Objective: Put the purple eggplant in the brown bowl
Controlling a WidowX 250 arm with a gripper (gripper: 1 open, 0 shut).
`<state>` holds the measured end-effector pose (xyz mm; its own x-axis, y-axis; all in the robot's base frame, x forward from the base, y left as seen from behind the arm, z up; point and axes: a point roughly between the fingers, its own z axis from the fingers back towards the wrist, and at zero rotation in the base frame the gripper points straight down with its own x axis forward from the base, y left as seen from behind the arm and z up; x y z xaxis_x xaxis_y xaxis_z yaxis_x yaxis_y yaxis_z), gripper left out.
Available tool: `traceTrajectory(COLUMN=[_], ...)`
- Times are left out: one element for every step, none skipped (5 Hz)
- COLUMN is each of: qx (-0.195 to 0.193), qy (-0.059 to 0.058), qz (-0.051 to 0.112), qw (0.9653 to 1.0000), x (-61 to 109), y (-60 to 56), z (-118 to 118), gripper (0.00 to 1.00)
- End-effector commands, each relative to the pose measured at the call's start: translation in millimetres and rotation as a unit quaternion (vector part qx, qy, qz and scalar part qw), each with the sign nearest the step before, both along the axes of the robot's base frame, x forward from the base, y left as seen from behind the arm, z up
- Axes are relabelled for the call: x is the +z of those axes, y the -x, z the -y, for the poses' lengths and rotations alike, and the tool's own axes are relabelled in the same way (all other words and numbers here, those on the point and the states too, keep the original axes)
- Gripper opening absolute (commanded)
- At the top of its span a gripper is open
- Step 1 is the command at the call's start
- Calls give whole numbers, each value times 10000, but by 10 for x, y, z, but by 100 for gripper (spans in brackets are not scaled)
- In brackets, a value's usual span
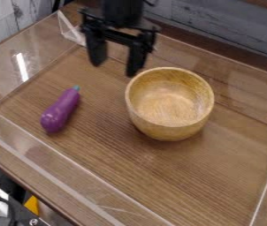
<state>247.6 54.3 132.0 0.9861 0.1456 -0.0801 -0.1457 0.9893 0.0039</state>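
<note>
pincer (pixel 116 55) is hanging wide open and empty at the bowl's (pixel 169 103) 10 o'clock, eggplant (pixel 60 109) is lying at its 9 on the worktop (pixel 148 172)

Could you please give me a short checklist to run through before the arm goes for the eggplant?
1. Hand open: ok, fingers spread wide, nothing between them.
2. Purple eggplant free to grasp: ok, lying alone on the wooden table.
3. Hand above the eggplant: not ok, it hangs behind and to the right of it in the picture.
4. Brown bowl ready: ok, upright and empty.
5. Path from eggplant to bowl: ok, bare wood between them.
</note>
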Motion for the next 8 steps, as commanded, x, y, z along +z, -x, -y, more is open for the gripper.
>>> traceTrajectory(qx=[223,413,513,583,653,707,752,793], qy=[-135,-193,-238,-236,-232,-219,-211,-196], qz=[292,372,443,507,480,438,421,396], qw=[9992,9983,9974,9967,9964,9963,9961,9959], x=[88,34,-62,-171,-245,-313,-384,-451], y=[158,308,400,449,458,466,472,474], z=[-253,-470,-628,-686,-695,-694,-696,-695], gripper=[100,100,100,100,100,100,100,100])
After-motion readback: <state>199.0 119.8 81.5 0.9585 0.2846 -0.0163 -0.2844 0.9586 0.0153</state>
